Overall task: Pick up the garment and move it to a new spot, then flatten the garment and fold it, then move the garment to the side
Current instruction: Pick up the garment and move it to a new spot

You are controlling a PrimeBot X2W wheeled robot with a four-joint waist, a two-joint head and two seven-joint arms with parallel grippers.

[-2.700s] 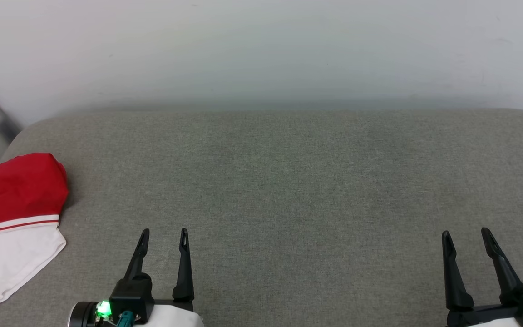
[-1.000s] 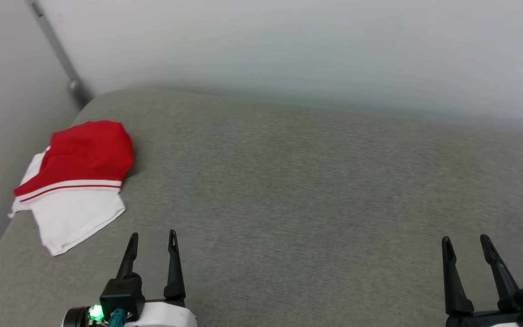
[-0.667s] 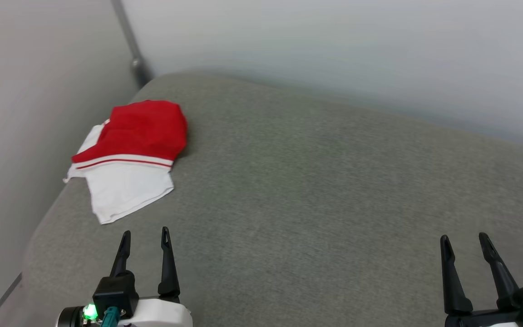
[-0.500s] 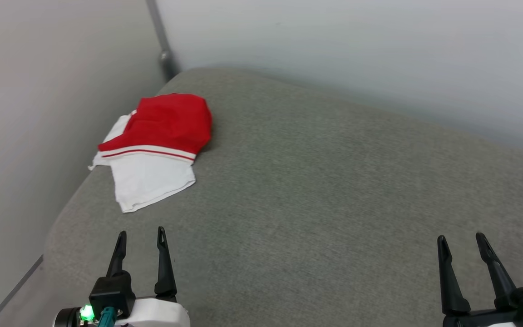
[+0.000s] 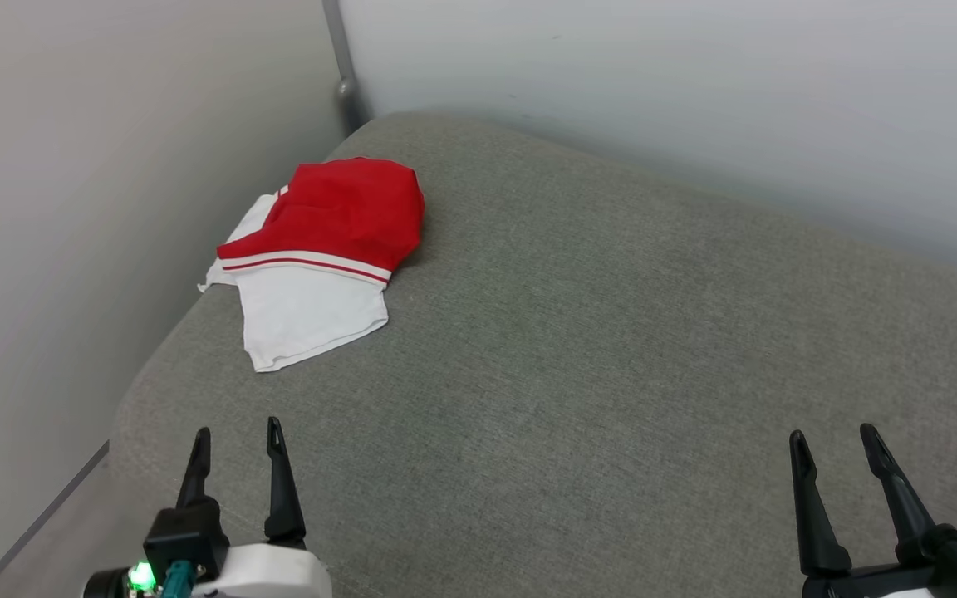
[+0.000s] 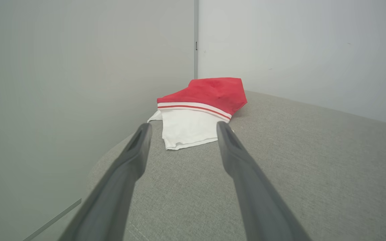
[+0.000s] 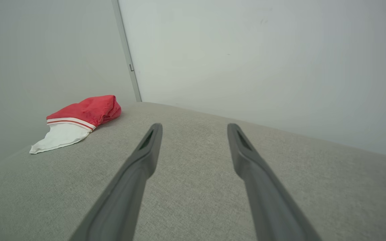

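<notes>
As the left gripper (image 5: 238, 427) and right gripper (image 5: 831, 432) gape empty, the garment (image 5: 321, 249) points its white end toward them.

Grey woven cushion (image 5: 611, 332) with rounded corner, pale walls (image 5: 653, 83) meeting at a grey corner strip (image 5: 337, 46)

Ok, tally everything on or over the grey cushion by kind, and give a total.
Red-and-white garment: 1
Open grippers: 2, the left gripper and the right gripper
Total: 3

A grey fabric cushion (image 5: 611, 349) carries the folded garment (image 5: 321, 257) near its far left corner.
</notes>
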